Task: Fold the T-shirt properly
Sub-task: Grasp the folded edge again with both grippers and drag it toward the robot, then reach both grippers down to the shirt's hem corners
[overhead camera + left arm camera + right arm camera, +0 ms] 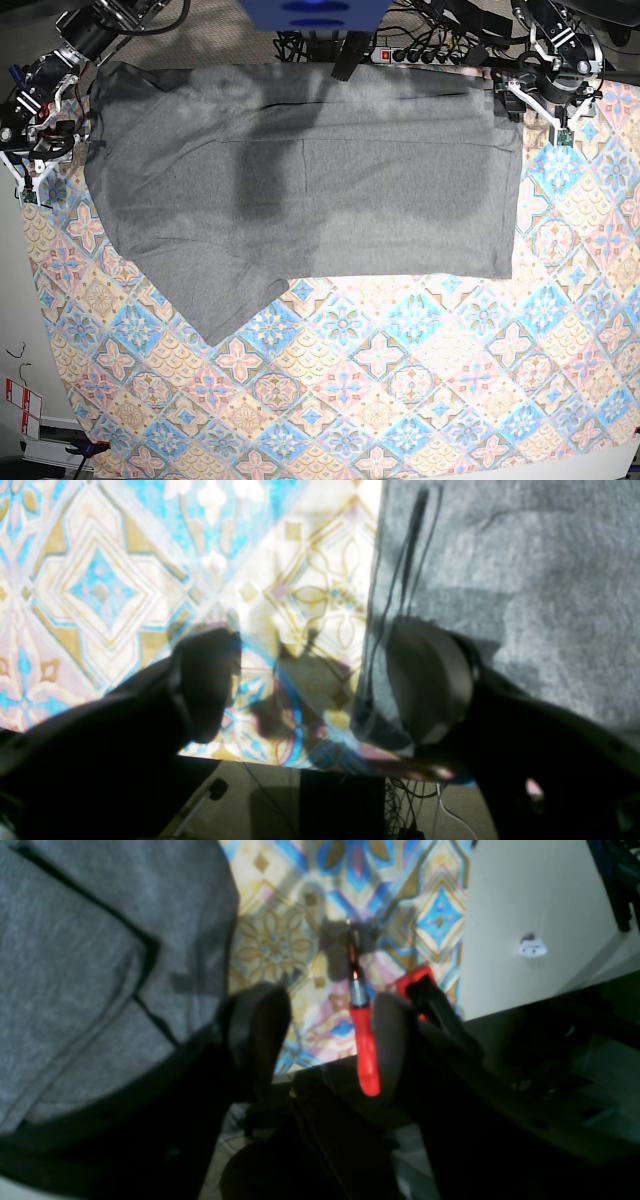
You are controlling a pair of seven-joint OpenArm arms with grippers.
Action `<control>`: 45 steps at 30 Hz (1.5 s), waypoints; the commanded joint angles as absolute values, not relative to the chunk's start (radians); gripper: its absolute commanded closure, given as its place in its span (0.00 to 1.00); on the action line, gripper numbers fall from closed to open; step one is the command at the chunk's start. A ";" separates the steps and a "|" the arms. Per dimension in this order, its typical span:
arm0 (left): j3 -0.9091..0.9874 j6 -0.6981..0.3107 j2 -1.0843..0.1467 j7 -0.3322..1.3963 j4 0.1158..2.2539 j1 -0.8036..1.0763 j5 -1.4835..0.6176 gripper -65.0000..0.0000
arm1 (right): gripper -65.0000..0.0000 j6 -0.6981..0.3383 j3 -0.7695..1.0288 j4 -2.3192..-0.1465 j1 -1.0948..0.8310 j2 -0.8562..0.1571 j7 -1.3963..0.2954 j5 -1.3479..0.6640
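Note:
The grey T-shirt (300, 170) lies spread flat across the far half of the patterned tablecloth (400, 380), with one flap (225, 300) jutting toward the front left. My left gripper (320, 685) is open at the shirt's far right corner. One finger (430, 680) rests over the shirt's edge (525, 580), the other over bare cloth. In the base view this gripper (535, 95) is at the top right. My right gripper (327, 1035) is open beside the shirt's left edge (65, 965), holding nothing. It shows in the base view (40, 150) too.
A red-handled screwdriver shows between the right gripper's fingers. A power strip and cables (420, 55) run behind the table's far edge. The floor (280, 800) shows just past the cloth's edge under the left gripper.

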State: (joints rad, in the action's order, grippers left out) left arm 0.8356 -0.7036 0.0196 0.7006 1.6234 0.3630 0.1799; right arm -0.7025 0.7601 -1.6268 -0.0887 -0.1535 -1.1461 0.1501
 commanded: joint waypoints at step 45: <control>0.792 -0.698 0.045 0.987 1.600 -0.134 0.312 0.21 | 0.53 -0.698 0.337 -1.330 0.397 -0.082 -0.932 0.575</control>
